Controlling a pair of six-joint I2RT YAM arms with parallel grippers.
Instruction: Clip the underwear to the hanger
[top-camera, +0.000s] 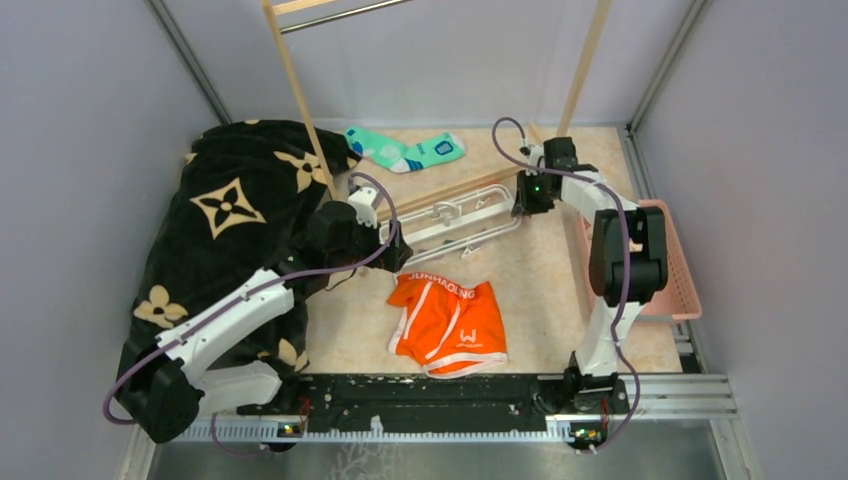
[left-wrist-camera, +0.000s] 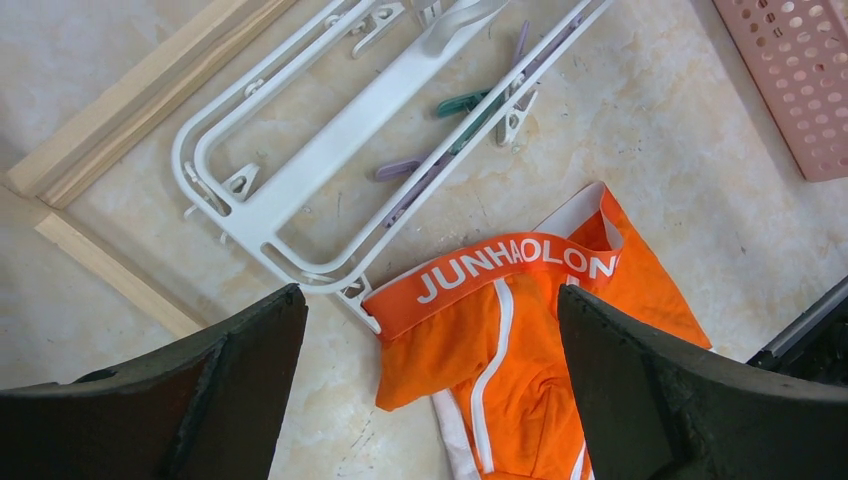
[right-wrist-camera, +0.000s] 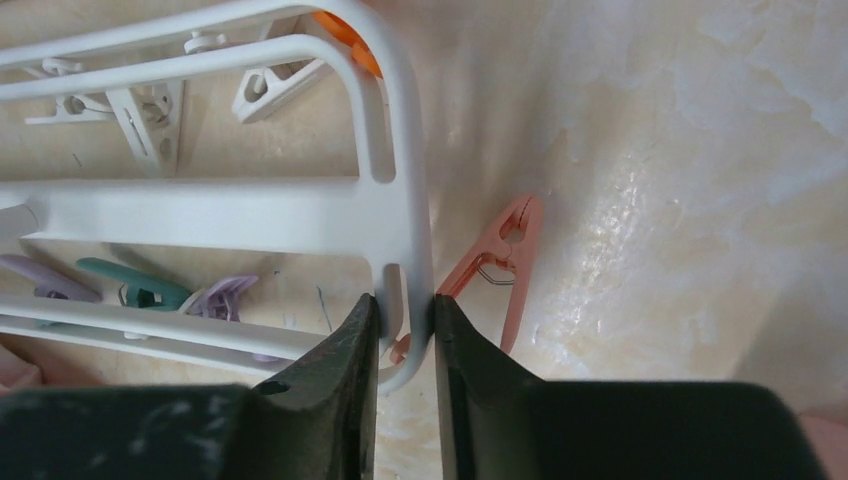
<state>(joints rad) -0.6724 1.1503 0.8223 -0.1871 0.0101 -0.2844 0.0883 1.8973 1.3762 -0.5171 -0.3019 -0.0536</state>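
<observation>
where the right hand (right-wrist-camera: 405, 318) grips the hanger (right-wrist-camera: 200, 215), its rim is hidden.

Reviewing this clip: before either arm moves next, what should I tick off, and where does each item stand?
1. Hold on the hanger: ok, the right tool pinches its end bar.
2. Free arm ready: ok, the left tool stands wide open, holding nothing.
3. Aim: ok, the waistband of the underwear lies below, between the left tool's fingers.
4. Garment clipped: not ok, it lies loose on the table beside the frame.
5. Attachment of the orange clip: cannot tell; it lies beside the held end.
</observation>
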